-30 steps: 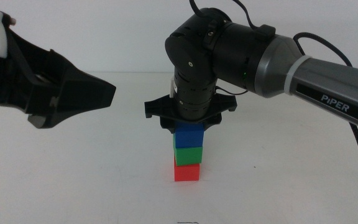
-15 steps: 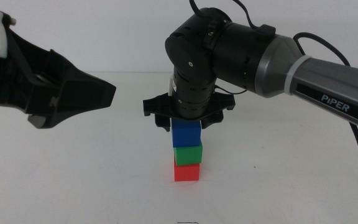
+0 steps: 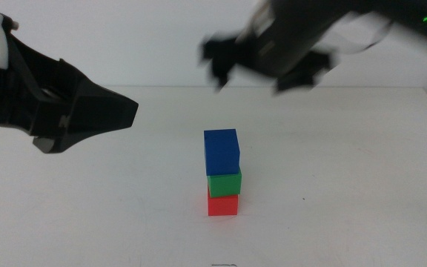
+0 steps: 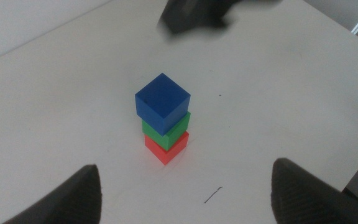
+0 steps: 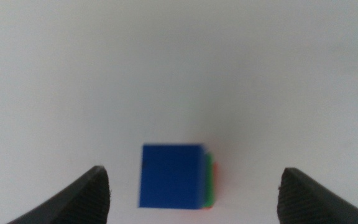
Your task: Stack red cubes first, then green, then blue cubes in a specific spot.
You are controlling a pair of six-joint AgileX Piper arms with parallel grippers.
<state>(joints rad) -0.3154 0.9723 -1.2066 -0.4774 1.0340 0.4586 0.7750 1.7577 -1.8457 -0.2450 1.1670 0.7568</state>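
The three cubes are standing as one tower on the white bench [image 3: 362, 193] near the middle of the middle view: the red cube [image 3: 222, 205] is sitting at the base, the green cube [image 3: 224, 183] is resting on it, and the blue cube [image 3: 222, 152] is sitting on top, its edges slightly off those of the green one. The right tool [image 3: 269, 63] is showing as a motion-blurred shape at about 1 o'clock above the tower, clear of it, its jaws spread wide and gripping nothing. The left tool [image 3: 128, 111] is hanging at about 10 o'clock from the tower, well apart from it, its jaws likewise spread wide with nothing between them.
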